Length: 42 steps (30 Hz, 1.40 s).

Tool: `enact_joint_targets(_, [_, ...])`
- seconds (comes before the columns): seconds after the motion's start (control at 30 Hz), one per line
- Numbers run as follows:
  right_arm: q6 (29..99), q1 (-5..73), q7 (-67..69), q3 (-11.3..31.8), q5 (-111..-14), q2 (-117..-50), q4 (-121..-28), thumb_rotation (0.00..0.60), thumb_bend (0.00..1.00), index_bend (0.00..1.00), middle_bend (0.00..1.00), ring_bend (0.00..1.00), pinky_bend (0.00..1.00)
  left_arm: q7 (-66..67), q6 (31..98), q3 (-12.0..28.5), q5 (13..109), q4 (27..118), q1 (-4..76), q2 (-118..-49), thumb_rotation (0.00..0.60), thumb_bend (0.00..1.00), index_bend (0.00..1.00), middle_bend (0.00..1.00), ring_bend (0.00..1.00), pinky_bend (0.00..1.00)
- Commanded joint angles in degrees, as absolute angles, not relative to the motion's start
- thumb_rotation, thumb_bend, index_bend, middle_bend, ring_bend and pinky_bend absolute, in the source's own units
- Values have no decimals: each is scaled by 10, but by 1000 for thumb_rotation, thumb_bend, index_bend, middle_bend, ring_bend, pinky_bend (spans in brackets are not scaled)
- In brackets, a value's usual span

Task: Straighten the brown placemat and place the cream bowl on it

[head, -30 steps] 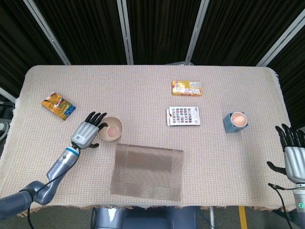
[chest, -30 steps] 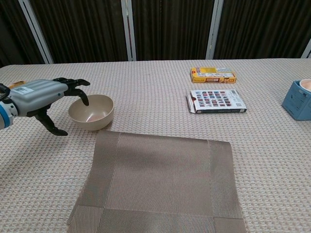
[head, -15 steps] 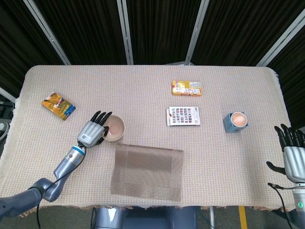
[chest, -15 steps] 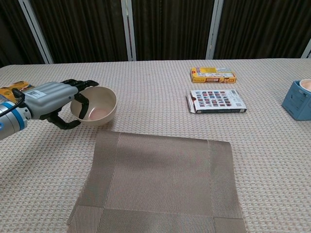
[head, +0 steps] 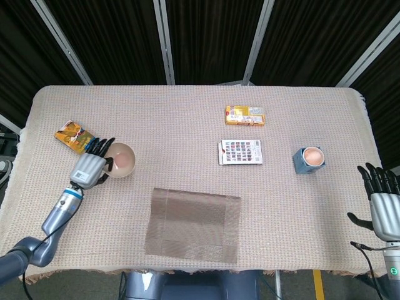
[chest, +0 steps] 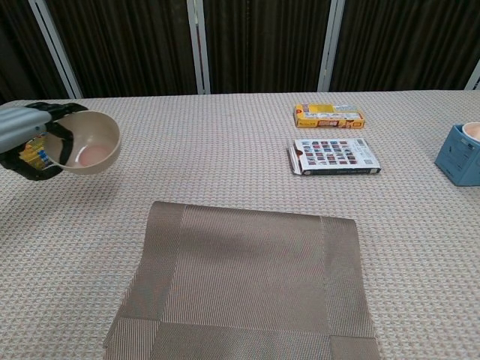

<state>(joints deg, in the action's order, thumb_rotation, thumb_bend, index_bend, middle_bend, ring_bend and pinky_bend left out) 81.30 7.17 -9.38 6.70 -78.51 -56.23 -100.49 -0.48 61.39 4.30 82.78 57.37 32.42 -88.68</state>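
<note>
The left hand (head: 89,167) grips the bowl (head: 121,160) by its left rim, fingers hooked over the edge and thumb under it; in the chest view the bowl (chest: 90,142) is lifted clear of the table and tilted, its mouth turned up and toward the near side. It is a round, smooth, matte cream bowl with a pinkish inside, held over the left part of the table, well apart from the mat. The hand has a grey metal back with a small white label, too small to read, and black fingers.

The mat (head: 193,215) is a brown rectangle of fine ribbed weave with a darker band along each edge. It lies flat at the near middle of the table, slightly skewed, its near edge close to the table's near edge.

The right hand (head: 382,200) is off the table's near right corner, fingers spread and holding nothing.

The tablecloth (head: 187,112) is a coarse beige weave. On it are an orange-yellow flat box (head: 244,115) at the far middle, a white box (head: 240,152) printed with a grid of small pictures just nearer, a blue cup (head: 309,159) with a pale inside to the right, and a yellow-blue packet (head: 74,137) at the left beside the hand. No print is legible.
</note>
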Motion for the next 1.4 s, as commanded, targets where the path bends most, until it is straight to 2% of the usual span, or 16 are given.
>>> enact_joint_targets(0.03, [815,71,-94,66,-789,-561,-1008,600,0,0,0,0,0,-21,609,29,814,563,302,-865,600,423,622,0,0,0])
enact_joint_targets(0.43, [824,67,-96,63,-800,-555,-1022,600,0,0,0,0,0,-84,576,8,782,511,252,-837,600,409,596,0,0,0])
enact_joint_targets(0.5, [825,67,-96,63,-801,-555,-1023,600,0,0,0,0,0,-90,574,8,779,506,248,-839,600,255,464,0,0,0])
enact_joint_targets(0.53, [825,67,-96,62,-801,-554,-1023,600,0,0,0,0,0,-91,574,7,779,504,247,-839,600,131,323,0,0,0])
enact_joint_targets(0.57, [825,67,-96,62,-801,-554,-1024,600,0,0,0,0,0,-95,574,7,779,502,246,-840,600,58,221,0,0,0])
enact_joint_targets(0.6, [825,66,-95,63,-801,-554,-1024,600,0,0,0,0,0,-97,573,6,779,502,245,-840,600,8,114,0,0,0])
enact_joint_targets(0.63, [826,66,-95,63,-801,-553,-1025,600,0,0,0,0,0,-101,572,6,778,504,243,-839,600,0,37,0,0,0])
enact_joint_targets(0.67, [826,66,-95,63,-801,-553,-1025,600,0,0,0,0,0,-102,578,7,780,508,241,-836,600,0,5,0,0,0])
enact_joint_targets(0.9, [828,65,-91,63,-802,-550,-1027,600,0,0,0,0,0,-126,670,9,826,558,228,-811,600,0,8,0,0,0])
enact_joint_targets(1.13, [830,64,-90,62,-805,-548,-1029,600,0,0,0,0,0,-144,767,-17,931,694,228,-763,600,0,167,0,0,0])
enact_joint_targets(1.27, [831,63,-91,62,-806,-548,-1030,600,0,0,0,0,0,-123,778,-41,989,762,240,-755,600,0,239,0,0,0])
enact_joint_targets(1.4, [830,63,-91,62,-803,-548,-1029,600,0,0,0,0,0,-102,757,-57,1021,804,255,-765,600,0,274,0,0,0])
